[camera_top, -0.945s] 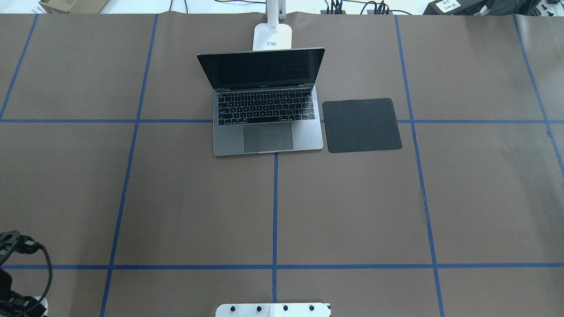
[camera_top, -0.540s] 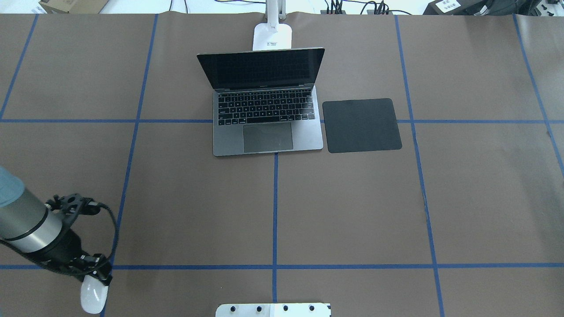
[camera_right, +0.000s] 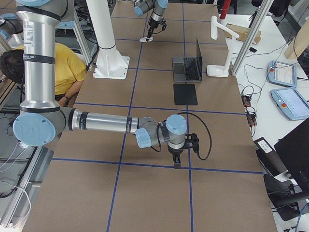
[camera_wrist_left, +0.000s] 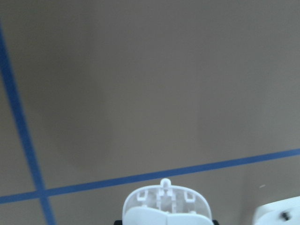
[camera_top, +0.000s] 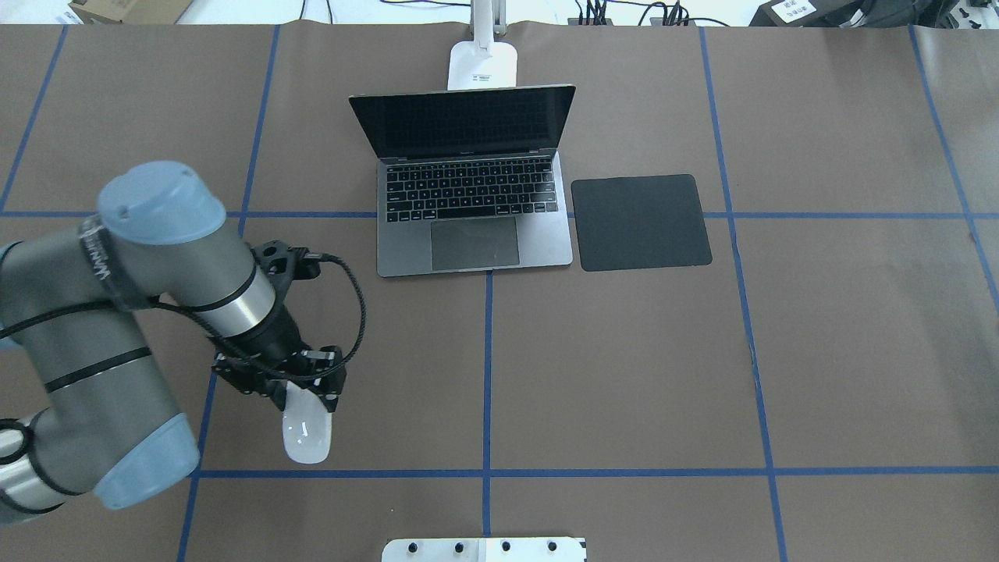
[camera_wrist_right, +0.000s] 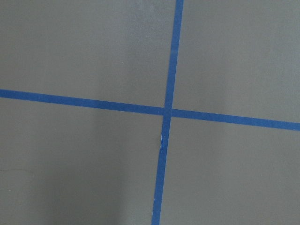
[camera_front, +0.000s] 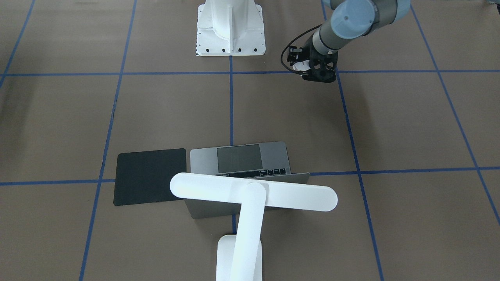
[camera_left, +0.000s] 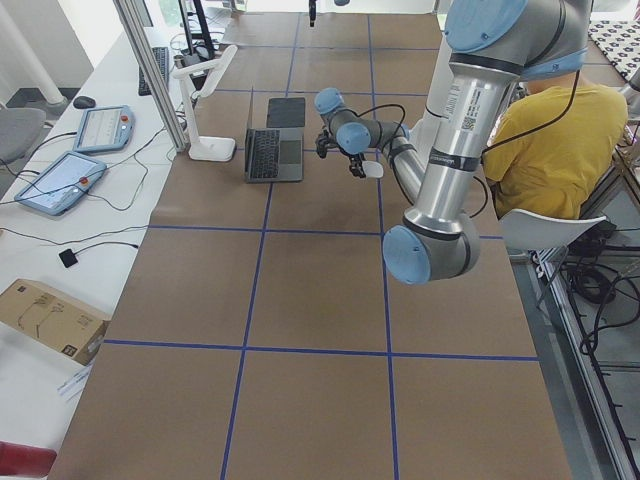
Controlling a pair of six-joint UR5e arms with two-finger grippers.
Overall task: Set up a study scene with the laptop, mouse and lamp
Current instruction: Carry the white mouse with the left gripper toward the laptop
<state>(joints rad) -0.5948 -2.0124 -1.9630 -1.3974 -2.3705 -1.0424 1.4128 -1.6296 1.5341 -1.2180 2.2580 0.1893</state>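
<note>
Your left hand [camera_top: 307, 393] is clenched on one end of the mouse [camera_top: 307, 437], which hangs above the near left of the counter [camera_top: 624, 375]. The step in hand looks like carrying it to the black mat [camera_top: 640, 222] just right of the open laptop [camera_top: 474, 218]. Swing it through the bare stretch on the near side of the laptop. Stay off the laptop's near edge and right corner, then set it flat on the mat's middle before letting go. The lamp [camera_front: 254, 192] stands behind the laptop with its bar over the lid, so keep to the near side of it. The right hand [camera_right: 176, 162] hovers over the counter's right end, well away from your route; I cannot tell whether it is released or clenched.
</note>
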